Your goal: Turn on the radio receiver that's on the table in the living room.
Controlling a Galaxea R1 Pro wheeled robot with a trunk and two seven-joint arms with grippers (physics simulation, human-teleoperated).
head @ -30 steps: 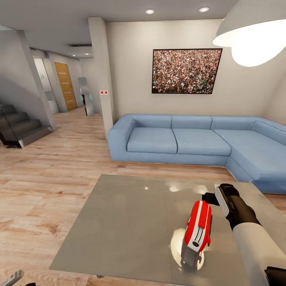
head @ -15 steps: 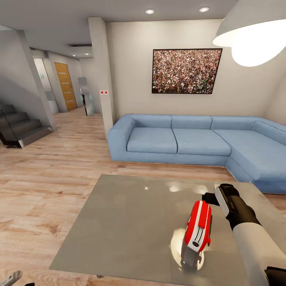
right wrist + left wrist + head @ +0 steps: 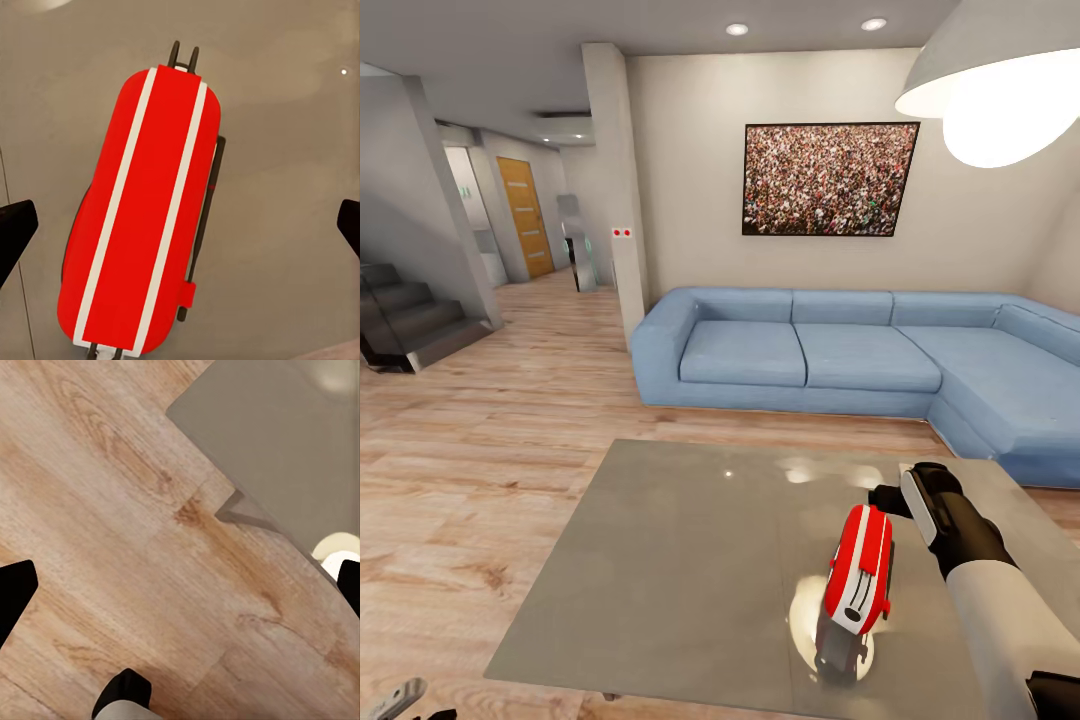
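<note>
The radio receiver [image 3: 859,570], glossy red with white stripes, stands on its edge on the right part of the grey table [image 3: 680,560]. My right gripper [image 3: 890,497] hovers just behind and above it, apart from it. In the right wrist view the radio receiver [image 3: 142,217] lies below the right gripper [image 3: 180,229], whose dark fingertips [image 3: 15,234] stand wide open at the picture's edges. My left gripper [image 3: 398,695] hangs low beside the table's near left corner. In the left wrist view the left gripper [image 3: 182,592] is open over the plank floor, by a table corner [image 3: 285,450].
A blue L-shaped sofa [image 3: 840,360] runs behind the table and along its right. A white pendant lamp [image 3: 1000,80] hangs at the upper right. A crowd picture [image 3: 828,178] is on the wall. Wood floor [image 3: 470,450] stretches left toward stairs [image 3: 410,320] and a pillar [image 3: 615,200].
Almost nothing differs. The left gripper's tip at the lower left corner of the head view shifts by a few pixels. The radio receiver and the right arm stay still.
</note>
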